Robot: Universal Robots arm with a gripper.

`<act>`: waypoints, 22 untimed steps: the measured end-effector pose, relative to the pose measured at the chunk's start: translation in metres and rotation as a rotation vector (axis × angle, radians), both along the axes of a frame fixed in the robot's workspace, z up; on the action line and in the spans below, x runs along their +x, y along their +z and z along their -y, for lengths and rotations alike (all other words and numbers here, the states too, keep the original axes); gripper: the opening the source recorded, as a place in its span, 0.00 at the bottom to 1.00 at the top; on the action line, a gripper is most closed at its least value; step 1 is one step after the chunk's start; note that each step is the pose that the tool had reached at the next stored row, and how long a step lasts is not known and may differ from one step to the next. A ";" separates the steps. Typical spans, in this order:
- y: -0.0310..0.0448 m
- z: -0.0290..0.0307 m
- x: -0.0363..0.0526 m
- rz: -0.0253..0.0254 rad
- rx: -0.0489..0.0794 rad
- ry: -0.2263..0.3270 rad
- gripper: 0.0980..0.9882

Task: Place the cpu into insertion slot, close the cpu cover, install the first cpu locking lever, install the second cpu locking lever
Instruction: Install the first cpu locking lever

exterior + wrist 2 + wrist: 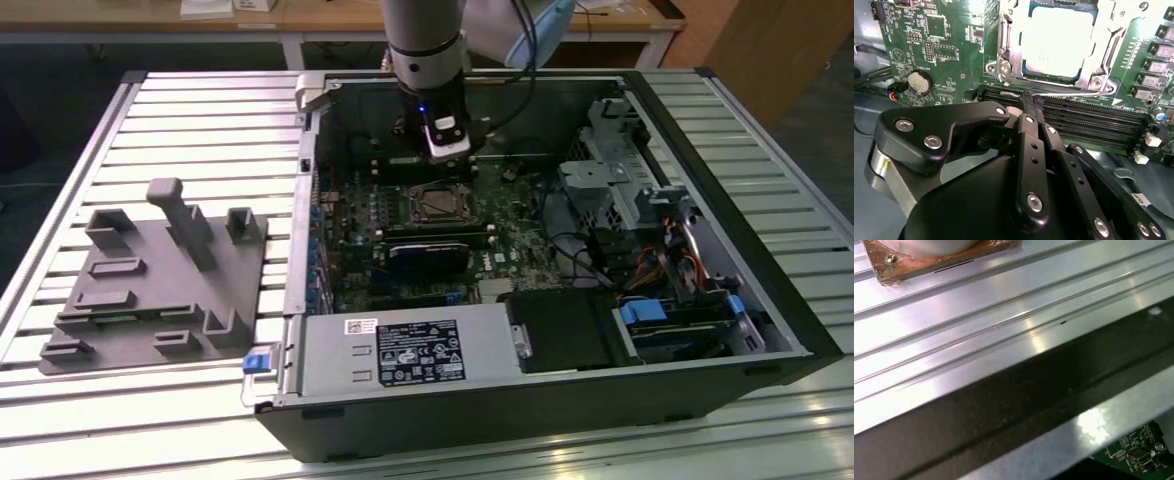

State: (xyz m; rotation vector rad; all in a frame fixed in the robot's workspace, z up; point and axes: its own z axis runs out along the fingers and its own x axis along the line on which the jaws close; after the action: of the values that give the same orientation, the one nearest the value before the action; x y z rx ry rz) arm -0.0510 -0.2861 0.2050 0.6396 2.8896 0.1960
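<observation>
The open computer case (534, 425) sits on the slatted table (200, 120), toward the exterior view's right edge. The arm reaches down into it, and the gripper (449, 150) hangs near the far edge of the green motherboard (944, 35). The cpu (1054, 40) lies in the insertion slot (434, 203), with the cpu cover (1008, 37) framing its pale top. The gripper's (1031, 102) fingers are pressed together. Their tips are over the long memory slots (1094, 125), just beside the cover's edge.
</observation>
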 end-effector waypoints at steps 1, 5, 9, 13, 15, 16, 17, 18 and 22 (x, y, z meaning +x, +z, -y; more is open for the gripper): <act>-0.0004 0.0000 0.0000 0.0000 -0.002 0.001 0.01; -0.0020 0.0000 0.0000 -0.0001 -0.007 0.005 0.01; -0.0036 0.0000 0.0000 -0.0001 -0.011 0.010 0.01; -0.0049 0.0003 -0.0001 -0.0001 -0.015 0.016 0.01; -0.0055 0.0006 -0.0001 0.0000 -0.017 0.019 0.01; -0.0059 0.0007 0.0000 -0.0001 -0.018 0.021 0.01; -0.0062 0.0009 -0.0001 -0.0001 -0.019 0.022 0.01; -0.0066 0.0010 0.0000 -0.0001 -0.019 0.024 0.01; -0.0080 0.0020 0.0000 0.0000 -0.022 0.031 0.01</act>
State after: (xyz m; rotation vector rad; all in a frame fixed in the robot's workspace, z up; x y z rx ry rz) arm -0.0510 -0.2882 0.1970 0.5909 2.8991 0.1681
